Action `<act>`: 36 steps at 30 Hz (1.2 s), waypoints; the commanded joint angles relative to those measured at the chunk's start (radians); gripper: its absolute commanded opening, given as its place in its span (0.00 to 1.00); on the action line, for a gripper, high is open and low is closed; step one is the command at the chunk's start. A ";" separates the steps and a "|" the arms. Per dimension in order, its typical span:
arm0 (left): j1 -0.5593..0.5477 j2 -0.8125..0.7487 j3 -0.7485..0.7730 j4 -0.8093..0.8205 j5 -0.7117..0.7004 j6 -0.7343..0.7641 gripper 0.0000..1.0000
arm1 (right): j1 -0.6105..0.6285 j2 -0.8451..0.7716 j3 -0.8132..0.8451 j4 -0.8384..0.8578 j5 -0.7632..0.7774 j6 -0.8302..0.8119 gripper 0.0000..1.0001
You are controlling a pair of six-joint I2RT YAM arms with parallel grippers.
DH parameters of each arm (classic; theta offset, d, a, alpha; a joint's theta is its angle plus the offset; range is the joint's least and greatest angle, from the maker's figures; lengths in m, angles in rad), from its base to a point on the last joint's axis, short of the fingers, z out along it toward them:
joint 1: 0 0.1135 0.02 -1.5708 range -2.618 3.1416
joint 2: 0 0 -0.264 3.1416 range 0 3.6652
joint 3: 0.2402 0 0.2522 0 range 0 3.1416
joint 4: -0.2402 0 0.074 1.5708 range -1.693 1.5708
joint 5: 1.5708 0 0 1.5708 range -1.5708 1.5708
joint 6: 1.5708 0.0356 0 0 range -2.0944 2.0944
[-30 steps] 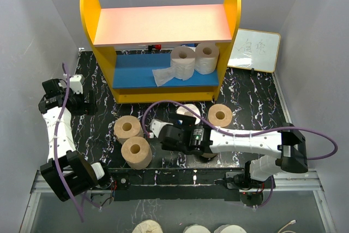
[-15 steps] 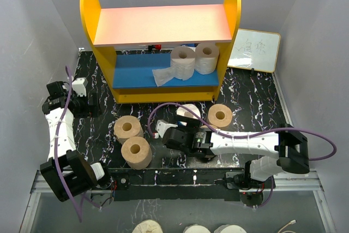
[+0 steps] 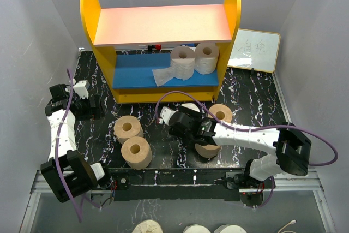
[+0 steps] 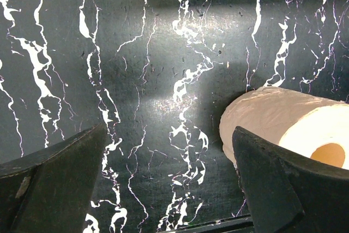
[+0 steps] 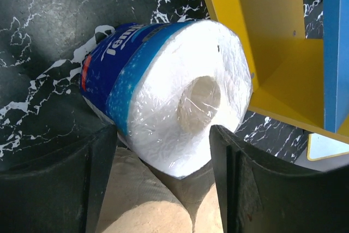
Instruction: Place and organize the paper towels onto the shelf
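My right fingers [image 5: 65, 189] straddle the blue-wrapped paper towel roll [image 5: 163, 85], half open, not yet gripping; I judge its slick wrapper could slip free. My left fingers [image 4: 54, 178] gape wide, empty.

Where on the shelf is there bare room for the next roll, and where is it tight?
The pink top board is wholly bare. The blue lower board is free at its left end; two rolls and a loose sheet fill its right. On the table, tan rolls crowd the right claw.
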 commanded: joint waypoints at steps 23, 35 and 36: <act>-0.008 0.003 -0.011 0.026 0.023 0.002 0.99 | 0.035 0.096 0.321 -0.181 -0.028 0.088 0.00; -0.019 0.011 0.027 0.015 0.046 -0.034 0.99 | 0.104 0.201 0.690 -0.225 0.054 -0.040 0.00; -0.020 0.007 0.031 0.018 0.049 -0.039 0.99 | 0.098 0.211 0.703 -0.190 0.054 -0.065 0.00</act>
